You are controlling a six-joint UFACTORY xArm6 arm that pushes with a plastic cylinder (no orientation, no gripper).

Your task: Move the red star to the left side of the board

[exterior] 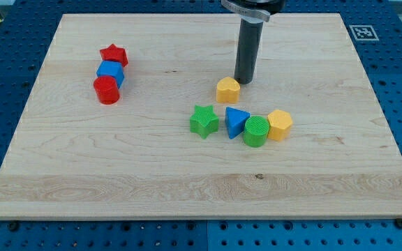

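Observation:
The red star (114, 54) lies near the view's upper left of the wooden board (82, 167). It heads a short column with a blue cube (110, 71) below it and a red cylinder (107, 90) below that. My tip (244, 81) stands near the board's middle, far to the right of the red star. It is just above and to the right of a small yellow block (228, 90), close to touching it.
A row of blocks lies below my tip: a green star (204, 121), a blue triangle (236, 122), a green cylinder (256, 131) and a yellow block (280, 125). A fiducial marker (362, 32) sits off the board's upper right corner.

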